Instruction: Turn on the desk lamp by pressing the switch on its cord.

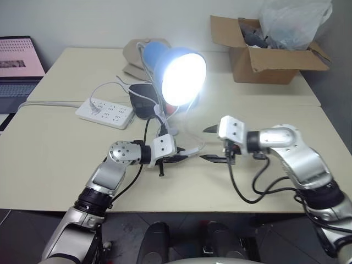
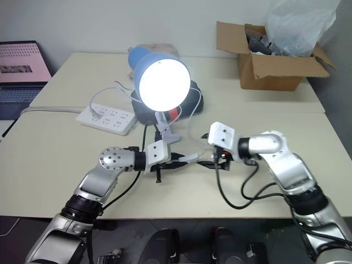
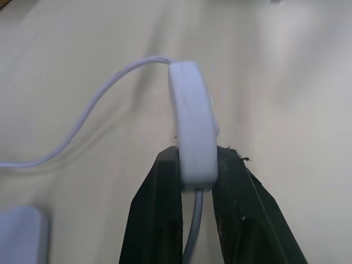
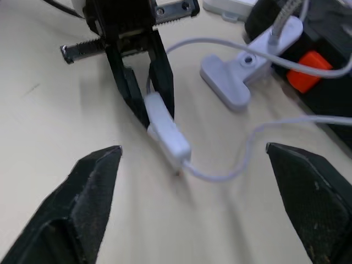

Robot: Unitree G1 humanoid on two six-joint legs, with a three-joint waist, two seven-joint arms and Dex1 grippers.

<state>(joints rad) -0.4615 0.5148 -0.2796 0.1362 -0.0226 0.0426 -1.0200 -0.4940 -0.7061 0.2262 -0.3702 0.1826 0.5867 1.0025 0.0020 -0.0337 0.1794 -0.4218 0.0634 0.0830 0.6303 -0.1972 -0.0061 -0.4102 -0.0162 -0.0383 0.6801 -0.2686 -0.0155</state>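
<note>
Low in the head views, the left gripper point(image 1: 175, 158) is pinched on the switch point(image 3: 192, 129), holding it by one end just above the table point(image 1: 49, 148). The switch's long axis runs on along the fingers' own line, toward the right of the frame. The right gripper point(image 1: 211, 144) stands a little to the right of it at mid-frame, spread wide, one black finger above and one below, with the free end of the switch pointing roughly into that gap. The right arm is therefore the one placed to press, though it is apart from the switch, not touching it.

The cord point(image 4: 258, 132) leaves the switch's free end and loops back toward the lamp's white clip base point(image 4: 231, 77). Behind, at upper centre, the desk lamp point(image 1: 179, 74) is lit, its glare washing out the bulb, so by my reading the press has done its work.

The rocker face itself is hard to make out. The cord's route to the power strip point(image 1: 105, 112) is hidden behind the shade and dark clutter.
</note>
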